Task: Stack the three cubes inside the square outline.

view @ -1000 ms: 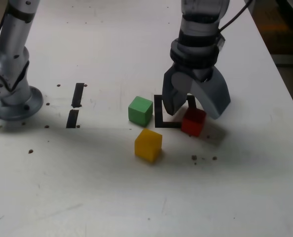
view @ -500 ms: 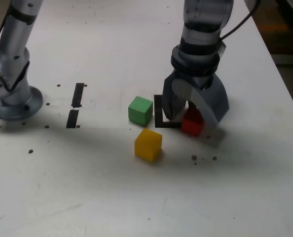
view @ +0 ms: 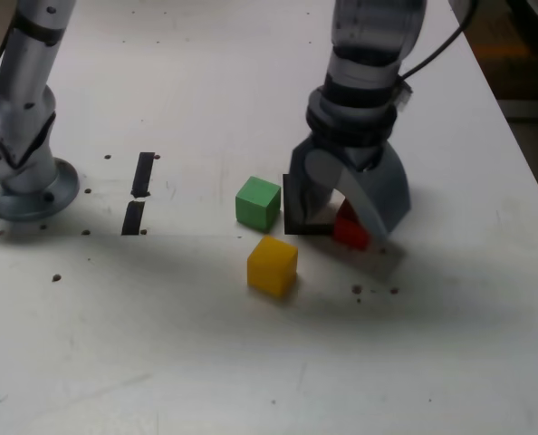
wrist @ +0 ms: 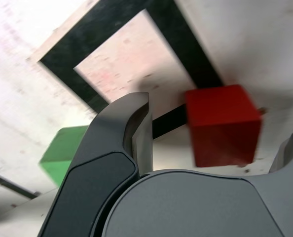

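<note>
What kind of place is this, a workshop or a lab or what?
Probably a robotics lab test bench. A white table carries taped markings, including a black tape square, and three small coloured blocks: green, yellow and red. The arm's base is mounted on the tabletop.
</note>
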You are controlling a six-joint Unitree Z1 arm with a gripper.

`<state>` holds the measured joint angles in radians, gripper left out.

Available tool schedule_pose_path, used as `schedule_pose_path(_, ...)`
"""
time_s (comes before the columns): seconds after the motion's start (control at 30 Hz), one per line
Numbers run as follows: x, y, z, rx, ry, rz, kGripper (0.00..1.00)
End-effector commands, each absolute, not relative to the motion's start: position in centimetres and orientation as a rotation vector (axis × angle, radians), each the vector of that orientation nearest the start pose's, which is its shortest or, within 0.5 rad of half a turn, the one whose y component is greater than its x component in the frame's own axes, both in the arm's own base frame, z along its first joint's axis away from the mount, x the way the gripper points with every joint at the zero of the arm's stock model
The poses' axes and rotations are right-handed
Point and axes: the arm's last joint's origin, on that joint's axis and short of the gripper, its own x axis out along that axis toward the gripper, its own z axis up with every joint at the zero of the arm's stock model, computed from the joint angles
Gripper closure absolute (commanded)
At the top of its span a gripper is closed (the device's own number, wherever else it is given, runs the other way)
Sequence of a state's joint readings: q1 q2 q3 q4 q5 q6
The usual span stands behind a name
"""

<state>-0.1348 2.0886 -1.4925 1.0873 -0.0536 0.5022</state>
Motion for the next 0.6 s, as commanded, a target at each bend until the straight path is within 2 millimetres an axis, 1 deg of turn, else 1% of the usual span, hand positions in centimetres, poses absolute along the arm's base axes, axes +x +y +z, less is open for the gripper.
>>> schedule_pose_path(0.0, 36.50, -5.21, 21.66, 0.441, 1.623, -0.558, 0.89)
schedule_pose_path(0.2, 36.15, -5.04, 21.64, 0.443, 1.656, -0.526, 0.91)
schedule_pose_path(0.57, 36.63, -4.96, 22.33, 0.454, 1.640, -0.482, 0.91)
